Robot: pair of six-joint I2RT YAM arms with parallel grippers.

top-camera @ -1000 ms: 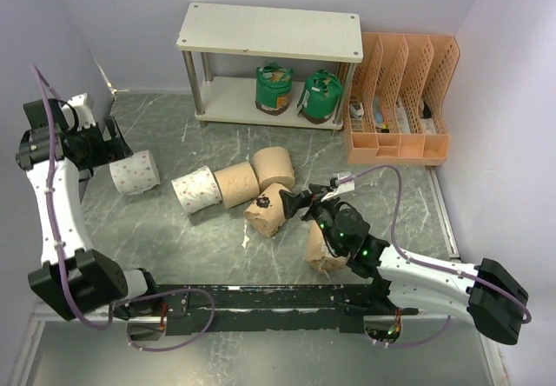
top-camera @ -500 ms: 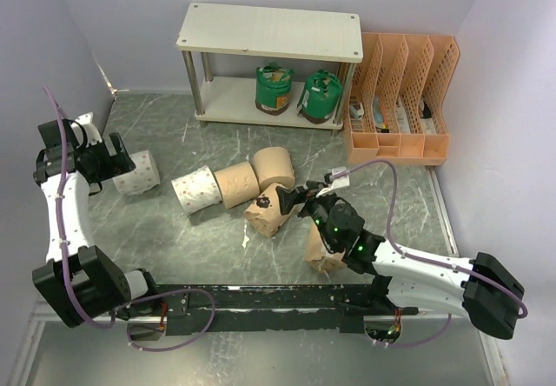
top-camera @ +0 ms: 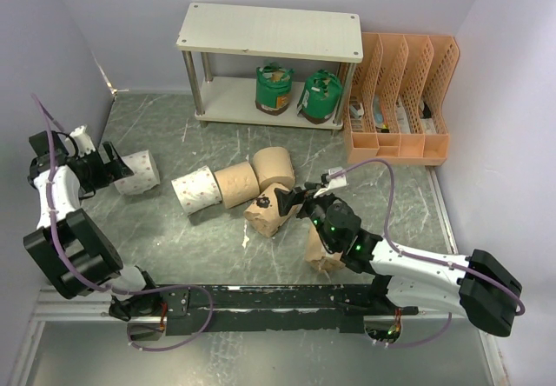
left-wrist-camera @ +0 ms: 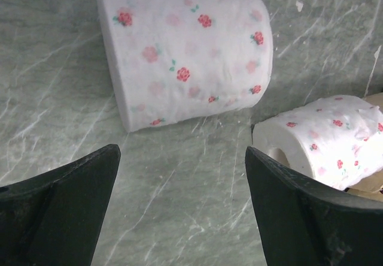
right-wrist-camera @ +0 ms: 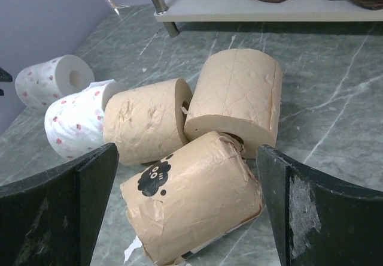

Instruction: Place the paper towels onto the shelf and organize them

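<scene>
Fingers [left-wrist-camera: 60, 206] of the left gripper [left-wrist-camera: 181, 158] are held wide apart, with nothing clamped between them. Just ahead of them a white patterned roll [left-wrist-camera: 185, 50] is seen lying on its side on the green marbled table [left-wrist-camera: 179, 218], apart from both fingers. A second patterned roll [left-wrist-camera: 323, 140] is seen to its right, its open core turned toward the camera.

The right gripper [right-wrist-camera: 187, 152] is likewise held open, and a tan paper-wrapped roll [right-wrist-camera: 191, 203] bearing a black face mark is framed between its fingers [right-wrist-camera: 60, 218]. Whether the roll is touched cannot be told. Directly behind it two bare tan rolls [right-wrist-camera: 146, 119] [right-wrist-camera: 236, 95] are found lying side by side and touching one another.

From the top view, four rolls are seen gathered at the middle of the table, while the first patterned roll [top-camera: 137, 172] lies well to the left, near the left gripper [top-camera: 109, 164]. Another paper-wrapped roll [top-camera: 323, 251] is partly hidden under the right arm, close behind the right gripper [top-camera: 291, 199].

Two green bags [top-camera: 274, 88] [top-camera: 320, 96] are seen standing upright on the lower board of the shelf [top-camera: 269, 31], toward its right end. An orange file organizer [top-camera: 400, 99] is placed just beside the shelf on the right.
</scene>
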